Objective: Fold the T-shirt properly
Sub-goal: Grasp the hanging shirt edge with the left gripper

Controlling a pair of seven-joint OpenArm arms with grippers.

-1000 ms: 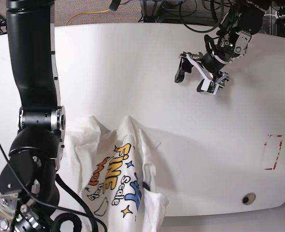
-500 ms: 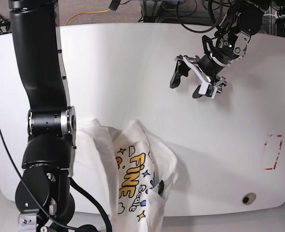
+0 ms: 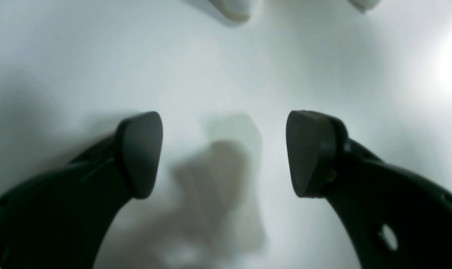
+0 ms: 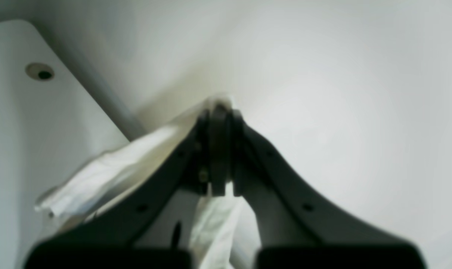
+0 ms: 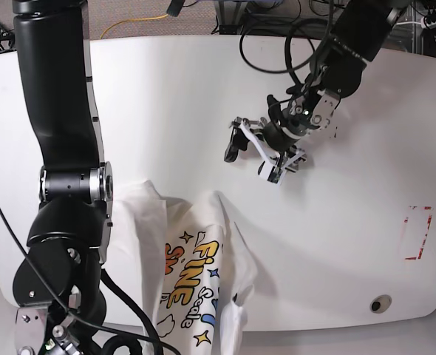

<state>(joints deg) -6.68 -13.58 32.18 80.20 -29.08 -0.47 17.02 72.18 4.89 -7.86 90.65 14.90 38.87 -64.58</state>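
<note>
T-shirt (image 5: 192,277) lay bunched at worktop (image 5: 166,96) front edge; right claw (image 4: 218,149) pinched its fabric; left claw (image 5: 262,151) spread, beyond shirt; should lift slowly, spreading cloth flat.

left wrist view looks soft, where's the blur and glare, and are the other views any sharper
Left wrist view: open left gripper fingers blurred, soft shadow between them, glare blown out at right. Right wrist view: also soft, right gripper shut on the T-shirt. Base view: sharp, evenly lit.
</note>
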